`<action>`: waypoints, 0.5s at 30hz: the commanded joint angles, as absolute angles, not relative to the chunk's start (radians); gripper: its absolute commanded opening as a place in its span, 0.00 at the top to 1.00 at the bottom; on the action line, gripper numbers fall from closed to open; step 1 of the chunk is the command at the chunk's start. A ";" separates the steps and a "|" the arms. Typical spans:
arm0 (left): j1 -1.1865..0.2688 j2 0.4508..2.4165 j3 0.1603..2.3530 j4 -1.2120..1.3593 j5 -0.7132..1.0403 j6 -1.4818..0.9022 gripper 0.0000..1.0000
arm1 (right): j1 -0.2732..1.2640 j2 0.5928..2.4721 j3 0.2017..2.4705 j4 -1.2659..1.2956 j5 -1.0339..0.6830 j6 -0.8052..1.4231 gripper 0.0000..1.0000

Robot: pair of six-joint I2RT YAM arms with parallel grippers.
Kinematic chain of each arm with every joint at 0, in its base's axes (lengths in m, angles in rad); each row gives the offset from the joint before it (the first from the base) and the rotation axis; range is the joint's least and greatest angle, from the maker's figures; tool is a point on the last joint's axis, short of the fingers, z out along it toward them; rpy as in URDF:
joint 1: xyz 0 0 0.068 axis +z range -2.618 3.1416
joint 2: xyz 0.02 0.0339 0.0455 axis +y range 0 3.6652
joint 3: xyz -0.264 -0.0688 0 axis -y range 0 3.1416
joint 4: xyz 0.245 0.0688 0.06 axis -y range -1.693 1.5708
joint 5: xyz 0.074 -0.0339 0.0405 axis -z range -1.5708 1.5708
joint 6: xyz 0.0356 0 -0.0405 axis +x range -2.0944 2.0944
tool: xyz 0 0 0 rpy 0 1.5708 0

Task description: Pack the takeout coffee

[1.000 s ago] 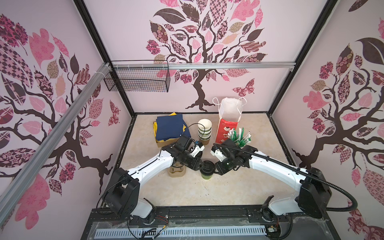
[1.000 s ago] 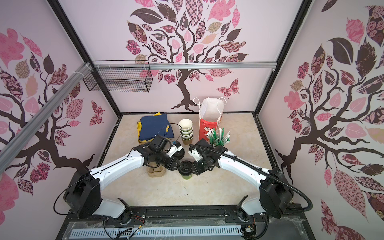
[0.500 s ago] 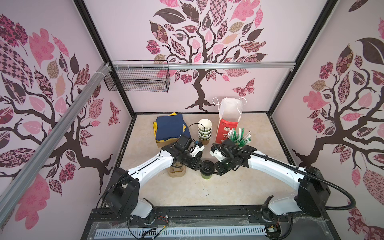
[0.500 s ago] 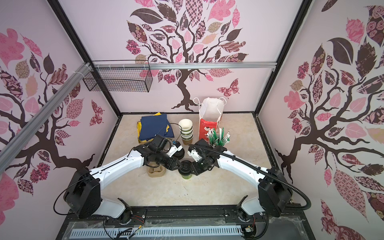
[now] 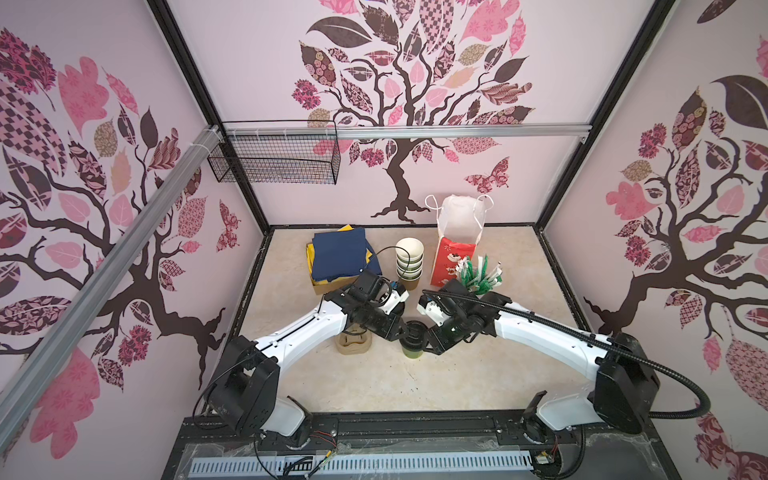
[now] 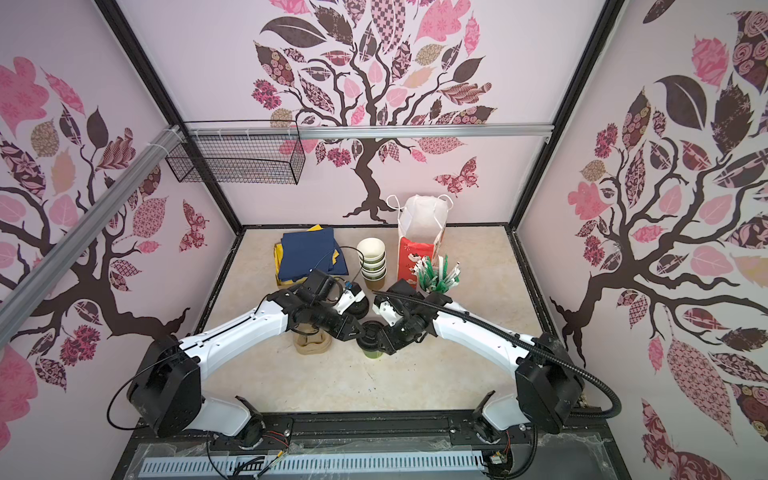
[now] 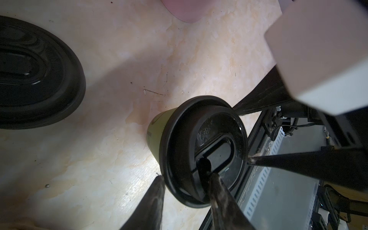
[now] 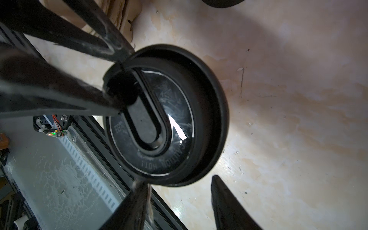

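Green paper cup (image 5: 412, 353) with a round black plastic sip lid (image 7: 203, 149) stands upright on the beige table (image 5: 457, 386), at the middle front, exactly between both tools. The left gripper (image 7: 183, 174) pinches the lid's raised rim, one finger outside and one in the recess. The right gripper (image 8: 177, 180) has its jaws apart: one finger touches the rim, the other is free. A tan cardboard cup carrier (image 5: 353, 343) lies just beside the cup on the left arm's side. A red paper bag (image 5: 455, 257) stands behind, nearer to the right arm. Open room is toward the front edge.

Small green cup (image 5: 411, 353) stands upright, black sip lid (image 7: 179, 143) fitted.
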State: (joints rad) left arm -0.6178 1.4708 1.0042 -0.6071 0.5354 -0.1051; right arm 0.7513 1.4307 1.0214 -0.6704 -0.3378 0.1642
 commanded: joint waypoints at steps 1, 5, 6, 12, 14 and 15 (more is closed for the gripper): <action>-0.617 1.506 1.001 -0.650 0.447 -0.090 0.60 | 0.756 1.441 1.020 -0.662 -0.337 0.176 0.44; -0.617 1.505 1.000 -0.650 0.446 -0.093 0.60 | 0.757 1.452 1.011 -0.643 -0.339 0.188 0.42; -0.617 1.505 1.000 -0.649 0.446 -0.093 0.60 | 0.756 1.456 1.010 -0.641 -0.338 0.190 0.42; -0.617 1.504 0.995 -0.645 0.446 -0.094 0.60 | 0.761 1.483 1.000 -0.624 -0.321 0.200 0.42; -0.617 1.505 0.996 -0.643 0.446 -0.094 0.60 | 0.762 1.494 0.995 -0.615 -0.319 0.206 0.42; -0.617 1.504 0.995 -0.644 0.446 -0.096 0.60 | 0.762 1.499 0.993 -0.616 -0.316 0.208 0.43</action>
